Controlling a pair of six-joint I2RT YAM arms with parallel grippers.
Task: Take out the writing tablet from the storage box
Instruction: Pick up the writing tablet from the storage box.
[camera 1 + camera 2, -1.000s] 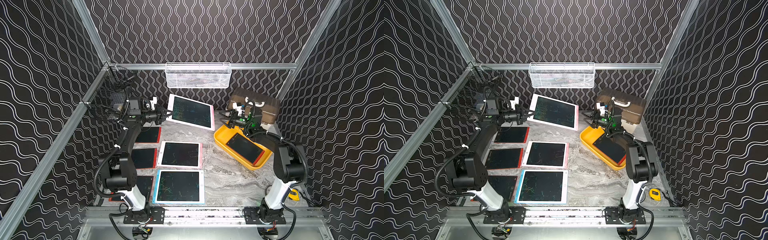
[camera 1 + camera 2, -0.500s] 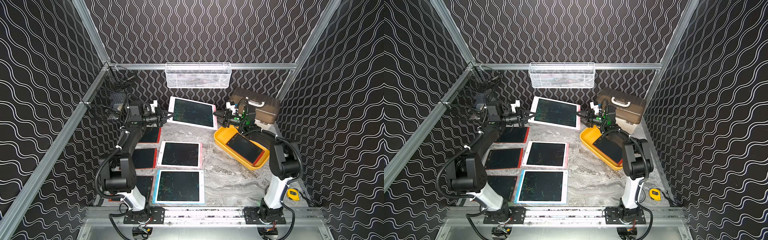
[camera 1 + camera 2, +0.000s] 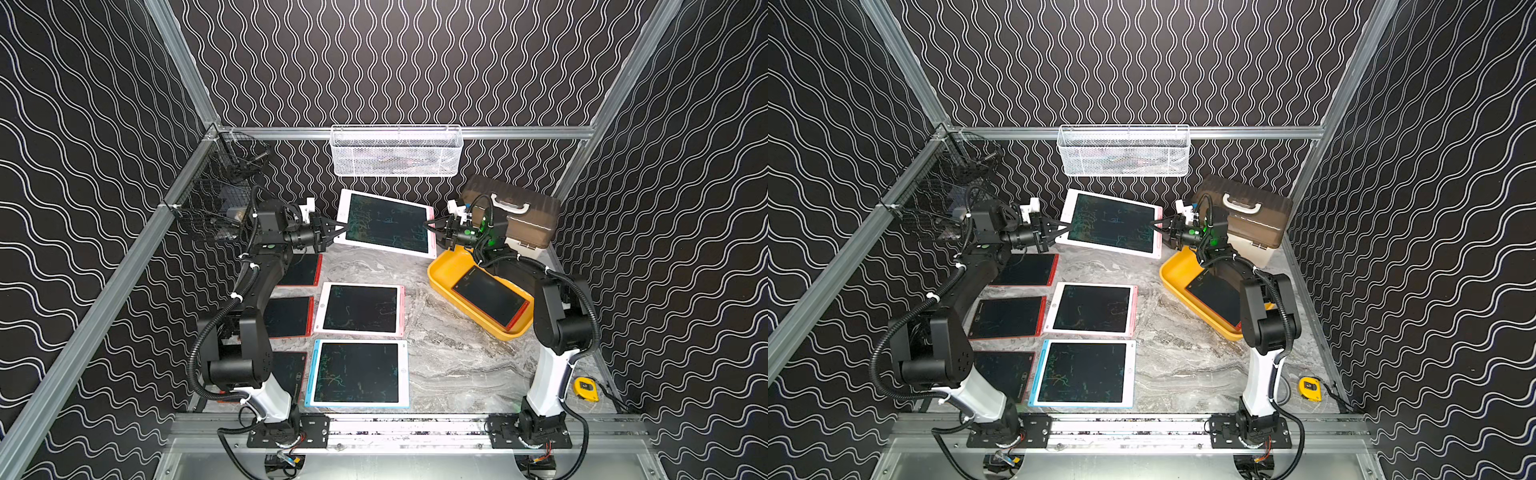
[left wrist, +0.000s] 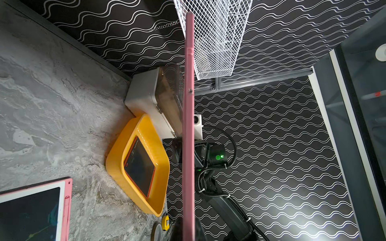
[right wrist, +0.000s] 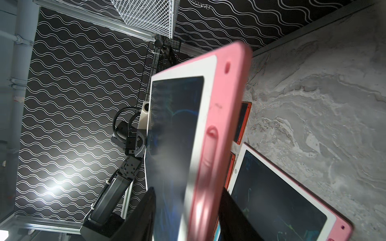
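Right now the pink tablet (image 3: pixel 386 222) hangs in the air over the far end of the table (image 3: pixel 440 365), tilted with its screen facing up and forward, spanning the gap between the two arms. The left gripper (image 3: pixel 335 229) is clamped on the middle of its left edge; in the left wrist view the tablet runs edge-on straight out from between the jaws. The right gripper (image 3: pixel 430 227) meets the opposite edge. In the right wrist view its fingers (image 5: pixel 150 210) stand one on the screen side and one behind, with the tablet's edge between them and close to both, but I cannot tell whether they actually press on it. The box (image 3: pixel 439 272) sits on the table just below that gripper and nearer the arm's base, apart from the held tablet, with the case (image 3: pixel 530 222) just behind it. A red tablet (image 3: pixel 490 297) lies inside the box, screen up, and neither gripper touches it.
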